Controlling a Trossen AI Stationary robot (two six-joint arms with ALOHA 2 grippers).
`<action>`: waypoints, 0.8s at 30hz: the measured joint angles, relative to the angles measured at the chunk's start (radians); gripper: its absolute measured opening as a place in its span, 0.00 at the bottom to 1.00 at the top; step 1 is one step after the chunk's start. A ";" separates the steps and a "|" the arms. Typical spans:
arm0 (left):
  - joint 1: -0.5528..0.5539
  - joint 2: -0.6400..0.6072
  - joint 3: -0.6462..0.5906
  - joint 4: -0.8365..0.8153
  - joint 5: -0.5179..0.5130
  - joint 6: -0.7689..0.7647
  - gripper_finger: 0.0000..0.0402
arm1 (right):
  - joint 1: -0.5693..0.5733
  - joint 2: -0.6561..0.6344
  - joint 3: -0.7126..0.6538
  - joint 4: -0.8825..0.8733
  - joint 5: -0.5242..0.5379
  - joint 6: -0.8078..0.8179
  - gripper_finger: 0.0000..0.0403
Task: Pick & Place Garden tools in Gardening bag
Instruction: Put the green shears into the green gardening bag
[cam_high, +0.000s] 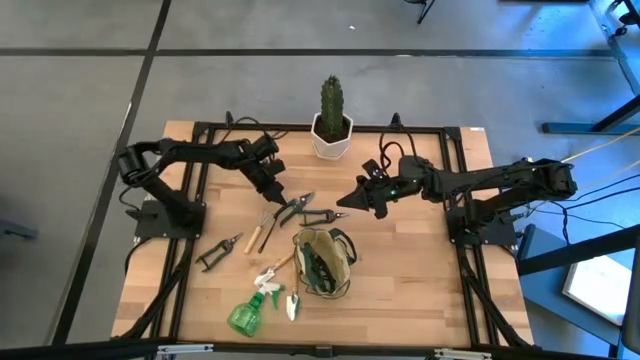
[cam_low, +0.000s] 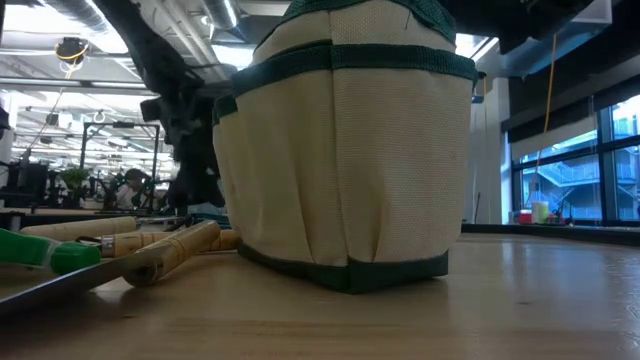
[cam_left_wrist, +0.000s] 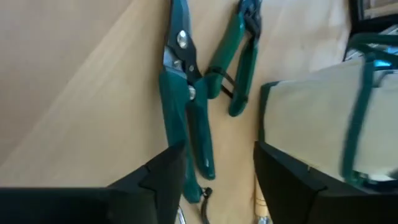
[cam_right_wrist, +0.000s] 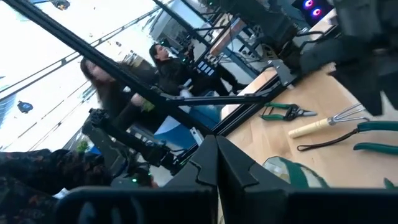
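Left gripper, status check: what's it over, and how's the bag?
Left gripper open over green-handled shears, nothing held. Right gripper shut, empty, hovering mid-table. Gardening bag upright; several tools on the table. Nothing blocking.

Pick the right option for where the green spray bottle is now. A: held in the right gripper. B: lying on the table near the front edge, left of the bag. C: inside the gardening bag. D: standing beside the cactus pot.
B: the high view shows the spray bottle lying on the wooden table, left of and in front of the gardening bag, away from both grippers.
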 joint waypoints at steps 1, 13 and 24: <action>-0.005 0.011 0.000 0.009 -0.018 0.009 0.50 | 0.000 0.000 0.000 0.000 -0.008 -0.002 0.00; -0.016 0.037 0.000 0.047 -0.004 0.049 0.58 | 0.021 0.000 0.000 -0.002 -0.055 0.005 0.00; -0.024 0.142 0.000 0.091 0.043 0.068 0.59 | 0.021 0.000 0.000 -0.004 -0.062 0.020 0.00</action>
